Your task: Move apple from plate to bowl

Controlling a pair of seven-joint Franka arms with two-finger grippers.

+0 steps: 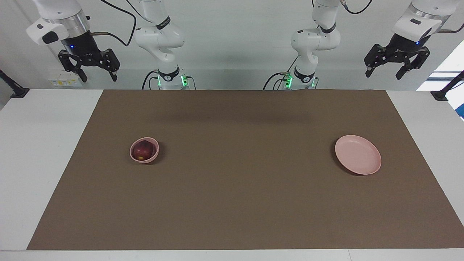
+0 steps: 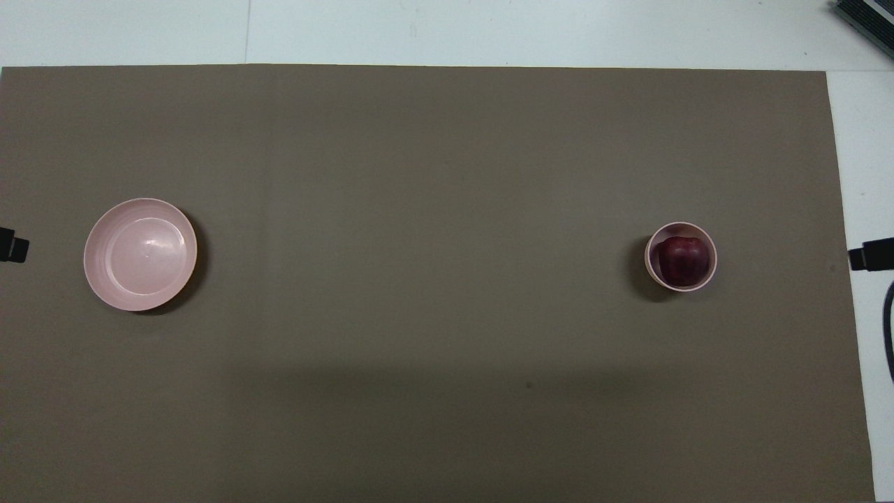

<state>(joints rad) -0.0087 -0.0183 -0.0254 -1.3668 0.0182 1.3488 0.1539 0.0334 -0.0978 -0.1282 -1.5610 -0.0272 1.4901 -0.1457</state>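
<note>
The dark red apple (image 1: 142, 150) lies inside the small deep pink bowl (image 1: 154, 156) on the brown mat, toward the right arm's end of the table. The flat pink plate (image 1: 358, 159) lies bare toward the left arm's end. In the overhead view the apple (image 2: 684, 260) fills the bowl (image 2: 653, 241), and the plate (image 2: 140, 253) holds nothing. My right gripper (image 1: 99, 77) hangs open and empty high over the white table edge by the right arm's base. My left gripper (image 1: 383, 75) hangs open and empty high over the left arm's end.
A brown mat (image 1: 239, 181) covers most of the white table (image 1: 36, 145). Black clamps (image 1: 16, 92) stand at the table's corners near the robots. Only the grippers' tips show at the side edges of the overhead view.
</note>
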